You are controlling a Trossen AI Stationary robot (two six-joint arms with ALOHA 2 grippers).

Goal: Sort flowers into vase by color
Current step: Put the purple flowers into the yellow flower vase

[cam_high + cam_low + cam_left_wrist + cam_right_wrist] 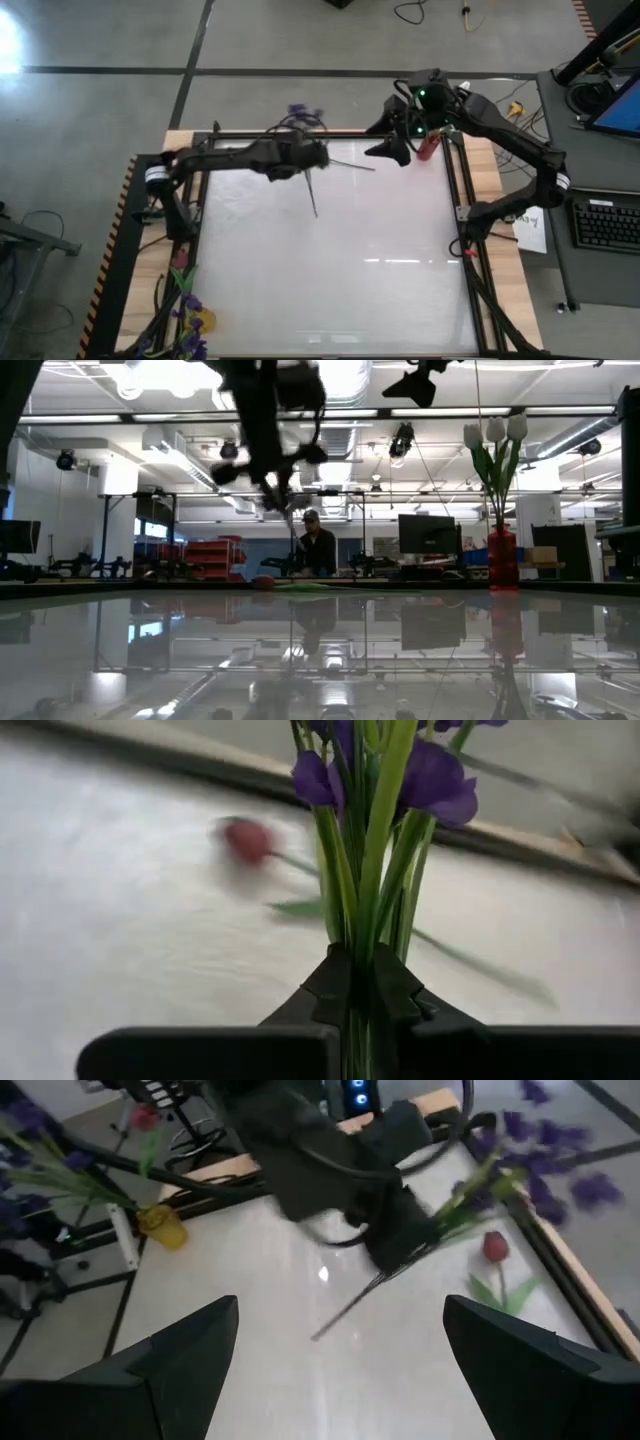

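My left gripper (305,158) hangs over the far middle of the table, shut on a purple spray (303,115) whose blossoms point toward the far edge. In the left wrist view the blossoms (430,780) rise past the fingers. A pink-red bud flower (495,1245) lies flat on the table below, near the far edge, and also shows in the left wrist view (248,838). My right gripper (340,1350) is open and raised near the far right corner (395,148), touching nothing. My left gripper pinches the purple spray's bundle of green stems (365,935) between its two fingers, a short way below the blossoms. The fingers lie across the stems. The spray is lifted clear of the table, and its bare stem end (313,200) sticks out toward the near edge.
A red vase (501,558) with white tulips (495,432) stands at the far right corner, beside my right gripper. A yellow vase (197,320) with purple flowers sits at the near left corner. Black frame rails (455,190) border the table. A person (318,550) sits far behind.
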